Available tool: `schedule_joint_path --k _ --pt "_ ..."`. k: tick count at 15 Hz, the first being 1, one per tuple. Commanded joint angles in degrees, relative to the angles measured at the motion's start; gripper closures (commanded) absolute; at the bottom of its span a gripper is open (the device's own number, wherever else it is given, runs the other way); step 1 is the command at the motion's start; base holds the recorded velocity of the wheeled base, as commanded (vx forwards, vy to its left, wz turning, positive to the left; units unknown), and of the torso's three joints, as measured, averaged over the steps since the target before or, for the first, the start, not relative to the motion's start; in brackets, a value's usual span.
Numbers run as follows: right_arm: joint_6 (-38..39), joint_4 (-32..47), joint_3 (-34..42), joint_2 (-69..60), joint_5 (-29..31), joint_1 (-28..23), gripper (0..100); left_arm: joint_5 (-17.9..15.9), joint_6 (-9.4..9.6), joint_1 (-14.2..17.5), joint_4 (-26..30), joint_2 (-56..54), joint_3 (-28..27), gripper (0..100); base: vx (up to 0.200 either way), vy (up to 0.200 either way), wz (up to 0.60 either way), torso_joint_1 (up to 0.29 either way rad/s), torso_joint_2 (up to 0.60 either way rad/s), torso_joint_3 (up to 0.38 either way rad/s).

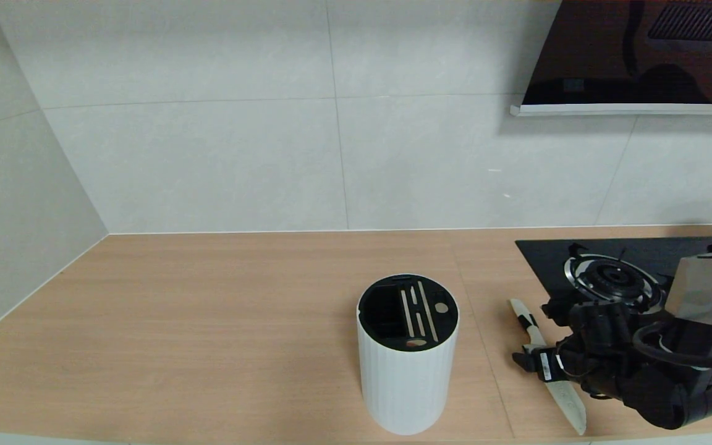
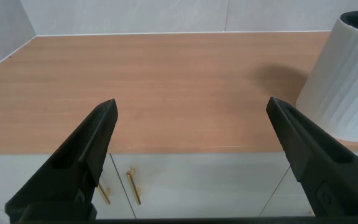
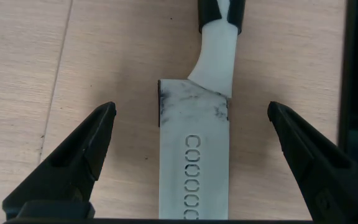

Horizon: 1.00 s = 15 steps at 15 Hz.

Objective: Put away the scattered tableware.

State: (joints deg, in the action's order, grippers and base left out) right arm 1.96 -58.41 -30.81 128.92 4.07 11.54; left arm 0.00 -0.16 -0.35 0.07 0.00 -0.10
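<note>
Broad stretch of pale, fine-grained wooden counter [image 1: 207, 321] on the left side, closed off by a tiled wall [image 1: 207, 154] behind and at the left corner. Straight front edge, with flat cabinet doors [image 2: 185, 186] and slim gold handles [image 2: 132, 186] below it. Tighter on the right: black glass stove [image 1: 541, 253] set into the counter, round metal burner [image 1: 612, 278] on it, dark glossy hood [image 1: 634, 55] on the wall above.

Near the front edge, an upright white holder [image 1: 406, 371]: cylindrical, ribbed wall, black top cut with narrow slots and one larger opening. Stands apart from the knife, a strip of counter between.

Flat on the counter between holder and stove, just beside the stove's near corner, the knife [image 1: 569, 402]. Handle toward the wall, tip toward the front edge. White blade, smudged grey near the heel; handle banded black and white.

Marking on the blade: a row of small oval rings. Small white label [image 1: 544, 366] on the right arm, print too small to tell.

Over the knife, the right gripper [image 3: 190, 109]: black wedge-shaped fingers spread wide, one on each side of the blade, clear of both its edges.

Over the counter's front edge, the left gripper [image 2: 191, 102]: fingers likewise spread wide, holding nothing, holder near on one side.
</note>
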Motion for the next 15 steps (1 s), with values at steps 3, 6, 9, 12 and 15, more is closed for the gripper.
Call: schedule_joint_path --k 3,6,9,12,15 --pt "-0.03 -0.22 -0.4 0.9 0.67 -0.03 0 0.0 -0.02 0.0 0.01 0.0 0.01 0 0.0 0.0 0.0 0.0 0.0 0.0" --pt "0.06 -0.48 -0.57 1.16 0.76 -0.03 0 0.0 -0.02 0.0 0.01 0.0 0.01 0 0.0 0.0 0.0 0.0 0.0 0.0" --pt "0.06 -0.48 -0.84 1.69 1.29 -0.03 100 0.0 -0.02 0.0 0.01 0.0 0.01 0 0.0 0.0 0.0 0.0 0.0 0.0" --pt "-0.03 -1.27 -0.84 2.13 1.55 -0.12 100 0.0 -0.02 0.0 0.01 0.0 0.01 0 0.0 0.0 0.0 0.0 0.0 0.0" --pt "-0.03 -2.06 -0.75 2.39 1.55 -0.12 100 0.0 -0.02 0.0 0.01 0.0 0.01 0 0.0 0.0 0.0 0.0 0.0 0.0"
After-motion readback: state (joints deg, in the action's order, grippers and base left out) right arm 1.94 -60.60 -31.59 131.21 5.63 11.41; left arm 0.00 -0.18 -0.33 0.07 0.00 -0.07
